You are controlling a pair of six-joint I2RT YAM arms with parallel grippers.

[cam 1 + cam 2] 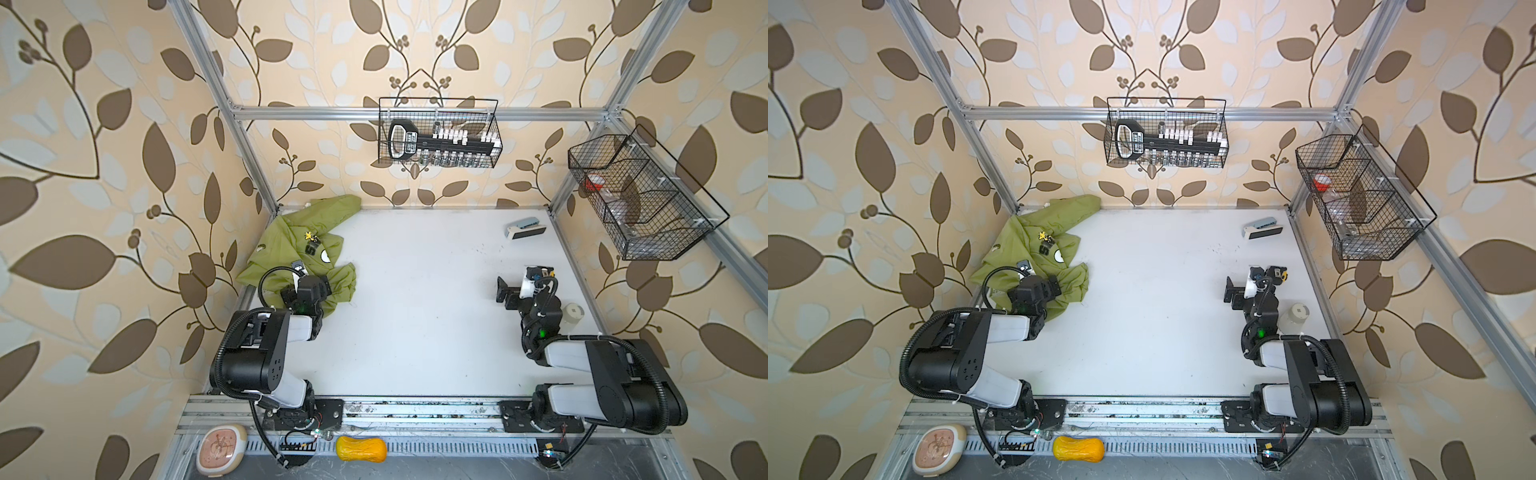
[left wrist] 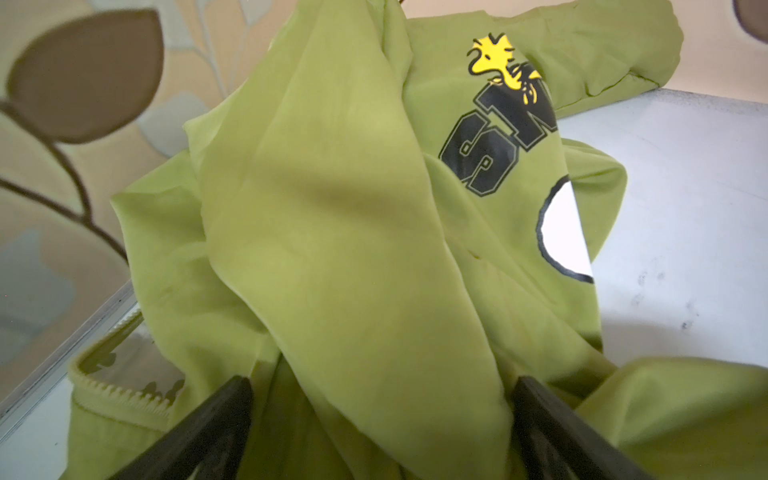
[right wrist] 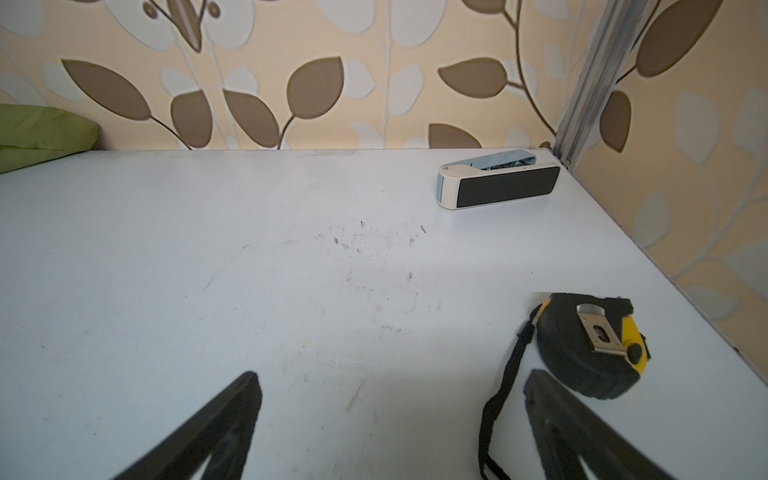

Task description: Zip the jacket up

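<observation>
1 crumpled olive-green jacket shows bare zipper teeth; left tool gapes astride a fold, right tool gapes empty.

White counter, scuffed with dark marks; crumpled green jacket bunched in the far left corner, one sleeve along the back edge; white-and-black device near the far right corner; black-yellow tape measure by the right edge; white cylinder nearer, same edge.
</observation>
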